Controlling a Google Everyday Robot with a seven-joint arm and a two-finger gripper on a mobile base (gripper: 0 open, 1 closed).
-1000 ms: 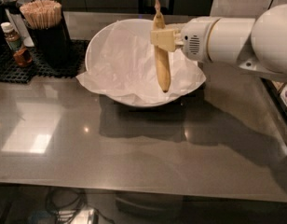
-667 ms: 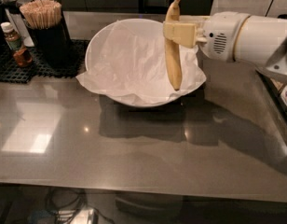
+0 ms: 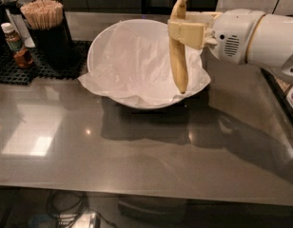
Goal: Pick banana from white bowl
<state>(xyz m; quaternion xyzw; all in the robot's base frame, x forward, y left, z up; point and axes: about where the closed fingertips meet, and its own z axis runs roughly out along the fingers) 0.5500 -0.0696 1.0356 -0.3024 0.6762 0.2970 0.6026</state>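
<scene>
My pincer [image 3: 177, 31] is clamped on the banana [image 3: 178, 63], gripping it across its upper third. It sits over the far right part of the white bowl [image 3: 96, 49], and the arm [image 3: 260, 34] reaches in from the right.

What matters for the next move is how the fruit hangs. Its long axis is close to upright, with the stem pointing up above the pincer and most of its length hanging below the grip. The lower tip shows against the crumpled paper lining [image 3: 137, 65], just inside the bowl's right rim. From this one view I cannot tell whether the tip is touching the paper. My read is that it hangs free, just above it.

So the banana is not off to one side of the pincer but below it. The bowl's right rim stands between that dangling tip and the open tabletop [image 3: 137, 151].

I judge the pick to be all but made: the fruit is in hand and looks to be up out of the bowl. Whatever I command next has to allow for the long tail below the grip. A sideways pull to the right could drag the tip through the paper or knock the rim, so I would go straight up first. The high grip on a long fruit could also let it swing or slip, so I would keep the motion slow.
</scene>
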